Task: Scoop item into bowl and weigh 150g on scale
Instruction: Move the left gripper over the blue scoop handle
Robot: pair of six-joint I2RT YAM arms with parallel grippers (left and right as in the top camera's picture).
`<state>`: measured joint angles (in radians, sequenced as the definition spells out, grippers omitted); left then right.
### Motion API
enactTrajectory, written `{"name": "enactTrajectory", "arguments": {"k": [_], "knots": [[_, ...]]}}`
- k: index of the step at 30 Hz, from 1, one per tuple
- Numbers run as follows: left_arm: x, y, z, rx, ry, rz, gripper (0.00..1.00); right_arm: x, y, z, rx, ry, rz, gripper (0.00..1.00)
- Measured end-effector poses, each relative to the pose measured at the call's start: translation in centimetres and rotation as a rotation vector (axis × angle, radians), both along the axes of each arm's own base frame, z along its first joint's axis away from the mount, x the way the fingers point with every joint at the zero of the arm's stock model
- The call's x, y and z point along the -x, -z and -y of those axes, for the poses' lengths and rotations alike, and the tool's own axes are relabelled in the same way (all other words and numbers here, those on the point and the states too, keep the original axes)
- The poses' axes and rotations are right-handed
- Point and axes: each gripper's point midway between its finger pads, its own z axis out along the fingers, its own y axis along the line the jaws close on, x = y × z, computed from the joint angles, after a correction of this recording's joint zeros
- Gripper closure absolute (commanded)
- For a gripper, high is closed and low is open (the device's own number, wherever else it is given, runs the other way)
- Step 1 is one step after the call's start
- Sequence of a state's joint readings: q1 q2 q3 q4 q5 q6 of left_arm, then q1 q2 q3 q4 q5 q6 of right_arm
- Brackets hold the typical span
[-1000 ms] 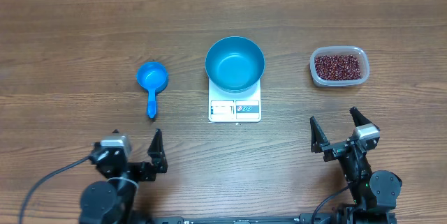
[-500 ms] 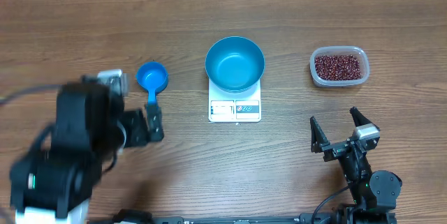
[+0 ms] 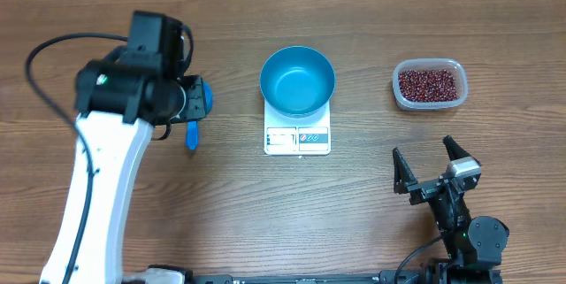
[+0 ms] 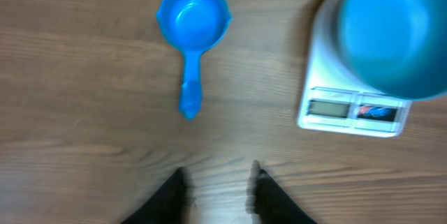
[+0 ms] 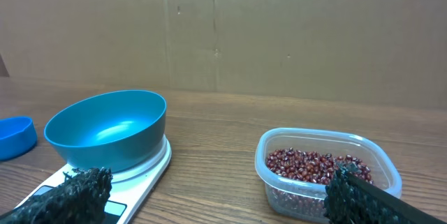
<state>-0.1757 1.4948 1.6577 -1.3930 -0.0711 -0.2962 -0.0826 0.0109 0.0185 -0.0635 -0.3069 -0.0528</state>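
Observation:
The blue bowl (image 3: 297,80) (image 4: 398,28) (image 5: 105,130) stands empty on the white scale (image 3: 297,139) (image 4: 353,109) (image 5: 143,175) at mid-table. The item, red-brown beans (image 3: 429,85) (image 5: 311,165), fills a clear tub at the right. A small blue scoop (image 3: 192,134) (image 4: 192,25) lies left of the scale, handle toward the front. My left arm hangs over it, covering most of its cup from above. The left gripper (image 4: 218,178) is above the scoop, jaws partly apart and empty. The right gripper (image 3: 433,165) (image 5: 216,189) rests wide open near the front edge.
The clear plastic tub (image 3: 400,94) (image 5: 279,196) sits right of the scale. A cardboard wall (image 5: 279,28) closes off the far side of the wooden table (image 3: 354,213). The left arm's black cable (image 3: 40,54) loops over the table's left part.
The left arm rose from the front edge and swung forward over the scoop. Its jaws have narrowed. The right arm, bowl, scale and tub have not moved.

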Motion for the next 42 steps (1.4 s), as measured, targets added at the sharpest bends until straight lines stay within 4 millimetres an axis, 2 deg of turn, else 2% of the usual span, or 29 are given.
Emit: {"name": "enactTrajectory", "arguments": {"k": [5,10,13,18,20,25,27,33,39,42], "knots": [[-0.9,4.2,-0.7,-0.069,0.01,-0.158,0.36,0.0,0.0,0.0,0.0,0.0,0.0,0.0],[-2.1,8.3,-1.8,-0.085,0.003,-0.288,0.23,0.0,0.0,0.0,0.0,0.0,0.0,0.0],[-3.3,9.2,-2.9,-0.049,-0.009,-0.279,0.18,0.0,0.0,0.0,0.0,0.0,0.0,0.0],[-4.3,9.2,-5.7,0.055,0.006,-0.24,0.19,0.0,0.0,0.0,0.0,0.0,0.0,0.0],[-4.4,9.5,-6.1,0.07,0.012,-0.233,0.2,0.0,0.0,0.0,0.0,0.0,0.0,0.0],[-3.5,12.3,-4.9,0.094,0.067,-0.273,0.15,0.0,0.0,0.0,0.0,0.0,0.0,0.0],[-3.6,13.3,-4.2,0.097,0.089,-0.268,0.0,0.0,0.0,0.0,0.0,0.0,0.0,0.0],[-3.8,15.3,-3.4,0.105,0.117,-0.253,0.02,0.0,0.0,0.0,0.0,0.0,0.0,0.0],[-3.3,17.6,-3.3,0.107,0.116,-0.257,0.24,0.0,0.0,0.0,0.0,0.0,0.0,0.0],[-4.2,18.0,-3.4,0.104,0.115,-0.224,0.37,0.0,0.0,0.0,0.0,0.0,0.0,0.0]]}}
